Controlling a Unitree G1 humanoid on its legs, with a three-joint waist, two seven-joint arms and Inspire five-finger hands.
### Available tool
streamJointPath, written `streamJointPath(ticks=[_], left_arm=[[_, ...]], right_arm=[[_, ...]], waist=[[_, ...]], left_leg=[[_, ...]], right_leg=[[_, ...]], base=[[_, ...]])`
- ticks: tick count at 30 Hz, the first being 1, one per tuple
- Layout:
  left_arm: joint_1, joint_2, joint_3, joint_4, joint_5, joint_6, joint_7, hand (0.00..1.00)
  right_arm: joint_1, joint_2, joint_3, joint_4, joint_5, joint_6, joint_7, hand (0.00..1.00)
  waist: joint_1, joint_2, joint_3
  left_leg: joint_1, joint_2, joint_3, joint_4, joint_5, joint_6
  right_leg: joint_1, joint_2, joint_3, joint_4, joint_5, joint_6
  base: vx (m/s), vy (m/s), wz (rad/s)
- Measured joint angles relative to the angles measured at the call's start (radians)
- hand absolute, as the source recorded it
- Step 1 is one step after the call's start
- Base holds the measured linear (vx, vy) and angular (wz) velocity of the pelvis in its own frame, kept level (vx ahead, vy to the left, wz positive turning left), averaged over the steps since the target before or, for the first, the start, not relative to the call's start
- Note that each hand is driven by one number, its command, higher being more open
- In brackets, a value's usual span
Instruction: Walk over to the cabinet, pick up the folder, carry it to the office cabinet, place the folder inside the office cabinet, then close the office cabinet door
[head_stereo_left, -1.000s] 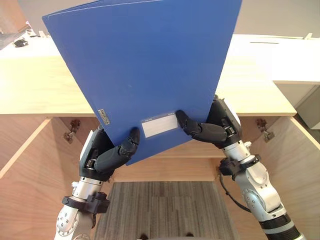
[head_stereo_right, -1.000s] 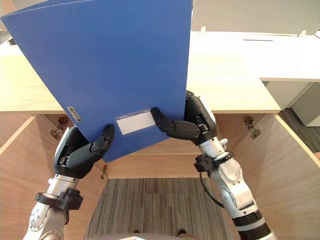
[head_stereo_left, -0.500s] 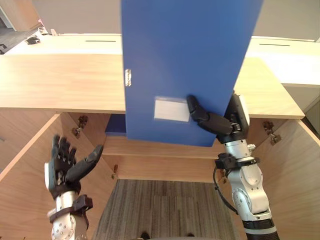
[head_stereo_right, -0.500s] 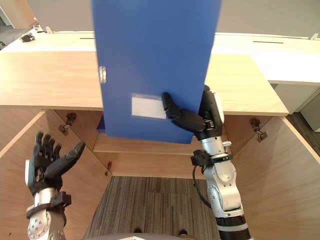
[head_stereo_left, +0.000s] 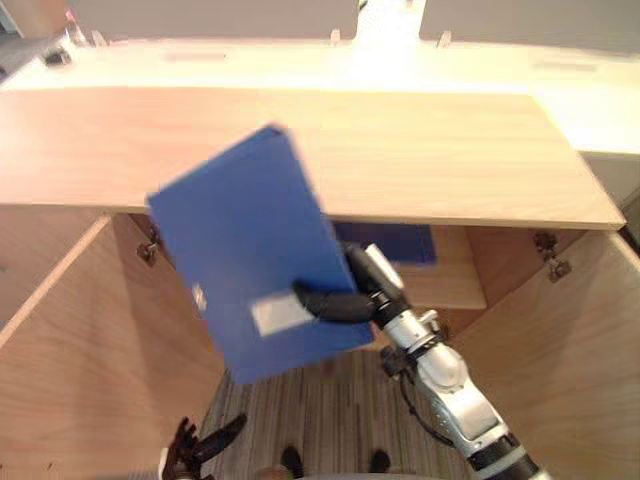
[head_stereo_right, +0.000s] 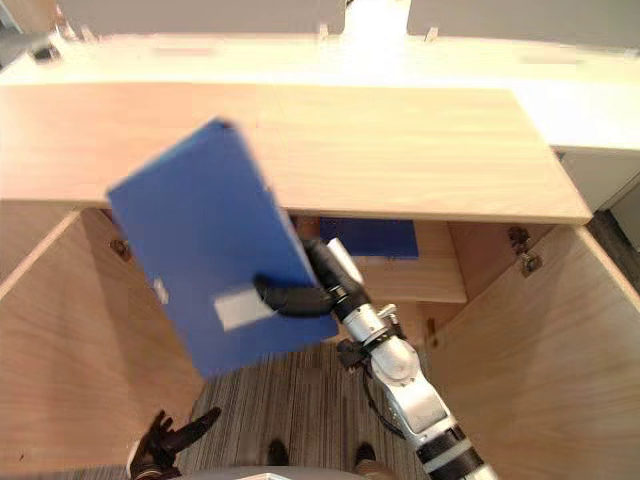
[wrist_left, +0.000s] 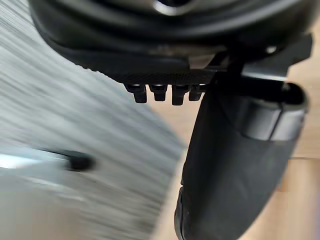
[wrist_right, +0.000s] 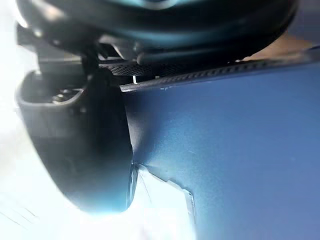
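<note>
Blue folder (head_stereo_left: 260, 250) pinched by right hand (head_stereo_left: 345, 300).

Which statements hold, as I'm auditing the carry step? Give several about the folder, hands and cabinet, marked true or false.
1. The right hand pinches the blue folder. True.
2. The left hand also holds the blue folder. False: it hangs low, open, apart from it.
3. The blue folder rests on the cabinet top. False: it is held in the air in front of it.
4. A second blue item lies on the shelf inside. True.
</note>
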Motion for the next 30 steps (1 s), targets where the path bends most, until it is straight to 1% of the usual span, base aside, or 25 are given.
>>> streamJointPath(ticks=[1, 2, 4, 5, 6, 7, 9, 10, 12, 13, 15, 16, 17, 18, 19, 20, 22, 24, 29, 30], left_arm=[[-0.043, 0.010, -0.016, 0.029, 0.000, 0.002, 0.001, 1.00], [-0.059, 0.012, -0.022, 0.033, 0.000, 0.003, 0.002, 1.00], [-0.098, 0.020, -0.044, 0.043, 0.000, 0.002, 0.004, 1.00], [-0.109, 0.020, -0.044, 0.046, -0.004, 0.001, 0.004, 1.00], [-0.127, 0.021, -0.044, 0.043, -0.014, -0.010, 0.006, 1.00], [-0.156, 0.027, -0.067, 0.026, -0.013, -0.013, 0.016, 1.00], [-0.169, 0.029, -0.084, 0.000, -0.014, -0.017, 0.022, 1.00], [-0.176, 0.028, -0.096, -0.032, -0.017, -0.021, 0.024, 1.00], [-0.189, 0.020, -0.113, -0.079, -0.035, -0.030, 0.025, 1.00], [-0.197, 0.013, -0.113, -0.090, -0.044, -0.030, 0.026, 1.00], [-0.218, -0.011, -0.119, -0.156, -0.060, -0.033, 0.035, 1.00], [-0.224, -0.010, -0.124, -0.178, -0.069, -0.034, 0.035, 1.00], [-0.241, -0.009, -0.135, -0.226, -0.072, -0.036, 0.032, 1.00], [-0.246, -0.011, -0.140, -0.242, -0.072, -0.037, 0.035, 1.00], [-0.252, -0.017, -0.144, -0.277, -0.078, -0.038, 0.038, 1.00], [-0.252, -0.020, -0.147, -0.291, -0.083, -0.038, 0.040, 1.00], [-0.253, -0.034, -0.151, -0.333, -0.094, -0.042, 0.046, 1.00], [-0.254, -0.049, -0.157, -0.352, -0.100, -0.044, 0.045, 1.00], [-0.254, -0.046, -0.172, -0.358, -0.112, -0.046, 0.066, 1.00], [-0.254, -0.051, -0.174, -0.359, -0.121, -0.046, 0.067, 1.00]], right_arm=[[-0.049, -0.003, 0.018, 0.047, -0.037, 0.007, -0.002, 0.00], [-0.069, -0.004, 0.025, 0.065, -0.054, 0.011, -0.004, 0.00], [-0.117, -0.003, 0.034, 0.096, -0.103, 0.024, -0.015, 0.00], [-0.129, -0.004, 0.034, 0.099, -0.115, 0.025, -0.022, 0.00], [-0.148, -0.006, 0.031, 0.100, -0.124, 0.027, -0.036, 0.00], [-0.176, -0.003, 0.018, 0.100, -0.135, 0.028, -0.057, 0.00], [-0.195, 0.009, -0.010, 0.099, -0.133, 0.028, -0.065, 0.00], [-0.204, 0.032, -0.047, 0.100, -0.128, 0.029, -0.085, 0.00], [-0.231, 0.076, -0.121, 0.099, -0.068, 0.039, -0.124, 0.00], [-0.241, 0.085, -0.143, 0.099, -0.039, 0.040, -0.139, 0.00], [-0.308, 0.114, -0.249, 0.098, 0.074, 0.040, -0.198, 0.00], [-0.331, 0.116, -0.277, 0.097, 0.114, 0.040, -0.218, 0.00], [-0.392, 0.121, -0.353, 0.096, 0.200, 0.039, -0.263, 0.00], [-0.416, 0.123, -0.382, 0.096, 0.223, 0.039, -0.281, 0.00], [-0.467, 0.123, -0.436, 0.096, 0.283, 0.038, -0.321, 0.00], [-0.487, 0.122, -0.455, 0.097, 0.312, 0.037, -0.338, 0.00], [-0.560, 0.123, -0.526, 0.115, 0.415, 0.021, -0.402, 0.00], [-0.603, 0.121, -0.567, 0.139, 0.477, 0.009, -0.443, 0.00], [-0.688, 0.127, -0.657, 0.219, 0.603, -0.008, -0.517, 0.00], [-0.716, 0.128, -0.678, 0.248, 0.626, -0.012, -0.534, 1.00]], waist=[[0.008, 0.007, 0.044], [0.010, 0.013, 0.061], [0.015, 0.029, 0.120], [0.014, 0.035, 0.134], [0.013, 0.044, 0.154], [0.013, 0.058, 0.185], [0.015, 0.068, 0.203], [0.016, 0.075, 0.206], [0.018, 0.078, 0.218], [0.020, 0.077, 0.224], [0.025, 0.079, 0.230], [0.027, 0.080, 0.231], [0.038, 0.080, 0.236], [0.043, 0.079, 0.241], [0.048, 0.081, 0.253], [0.050, 0.082, 0.254], [0.056, 0.085, 0.255], [0.056, 0.085, 0.255], [0.066, 0.085, 0.255], [0.068, 0.085, 0.255]], left_leg=[[-0.069, 0.013, -0.011, 0.084, -0.023, 0.002], [-0.102, 0.018, -0.019, 0.118, -0.033, 0.002], [-0.204, 0.031, -0.029, 0.220, -0.069, -0.005], [-0.239, 0.035, -0.032, 0.251, -0.081, -0.008], [-0.290, 0.037, -0.034, 0.291, -0.086, -0.005], [-0.349, 0.042, -0.037, 0.338, -0.092, -0.002], [-0.403, 0.049, -0.040, 0.386, -0.100, 0.002], [-0.466, 0.057, -0.042, 0.432, -0.114, 0.003], [-0.552, 0.066, -0.049, 0.503, -0.132, 0.004], [-0.572, 0.067, -0.051, 0.520, -0.137, 0.005], [-0.680, 0.073, -0.073, 0.606, -0.150, 0.012], [-0.710, 0.075, -0.080, 0.628, -0.151, 0.014], [-0.775, 0.079, -0.090, 0.667, -0.161, 0.005], [-0.795, 0.080, -0.090, 0.678, -0.162, 0.005], [-0.826, 0.081, -0.092, 0.699, -0.163, 0.007], [-0.841, 0.082, -0.093, 0.709, -0.163, 0.009], [-0.885, 0.092, -0.094, 0.737, -0.164, 0.012], [-0.898, 0.095, -0.095, 0.741, -0.164, 0.011], [-0.901, 0.101, -0.094, 0.735, -0.165, 0.009], [-0.902, 0.101, -0.095, 0.732, -0.164, 0.008]], right_leg=[[-0.057, -0.002, -0.002, 0.066, -0.025, 0.004], [-0.086, -0.002, -0.005, 0.098, -0.036, 0.003], [-0.190, -0.009, -0.010, 0.211, -0.080, 0.006], [-0.228, -0.014, -0.009, 0.249, -0.095, 0.007], [-0.286, -0.021, -0.007, 0.303, -0.109, 0.004], [-0.347, -0.026, -0.004, 0.357, -0.119, 0.004], [-0.402, -0.032, -0.003, 0.409, -0.130, 0.002], [-0.465, -0.035, -0.002, 0.459, -0.146, 0.001], [-0.554, -0.041, -0.003, 0.538, -0.171, -0.004], [-0.574, -0.043, -0.003, 0.559, -0.180, -0.004], [-0.674, -0.052, -0.011, 0.653, -0.210, -0.009], [-0.700, -0.053, -0.012, 0.674, -0.216, -0.011], [-0.763, -0.057, -0.014, 0.720, -0.229, -0.017], [-0.784, -0.059, -0.014, 0.735, -0.233, -0.018], [-0.817, -0.061, -0.012, 0.761, -0.239, -0.020], [-0.833, -0.061, -0.011, 0.771, -0.240, -0.021], [-0.877, -0.058, -0.008, 0.797, -0.244, -0.023], [-0.890, -0.055, -0.008, 0.800, -0.244, -0.023], [-0.897, -0.052, -0.012, 0.799, -0.247, -0.028], [-0.898, -0.052, -0.013, 0.797, -0.247, -0.028]], base=[[-0.24, -0.047, 0.12], [-0.26, -0.025, 0.18], [-0.29, 0.009, 0.11], [-0.28, 0.029, 0.05], [-0.17, 0.023, 0.05], [-0.20, 0.025, 0.03], [-0.11, 0.015, 0.01], [-0.13, 0.010, 0.02], [-0.13, -0.006, 0.04], [-0.11, -0.020, 0.09], [-0.10, -0.028, 0.15], [-0.11, -0.052, 0.16], [-0.09, -0.054, 0.11], [-0.09, -0.073, 0.09], [-0.05, -0.052, 0.03], [-0.05, -0.063, -0.02], [-0.03, -0.057, -0.08], [-0.01, -0.051, -0.06], [-0.01, -0.069, -0.02], [-0.01, -0.060, 0.02]])
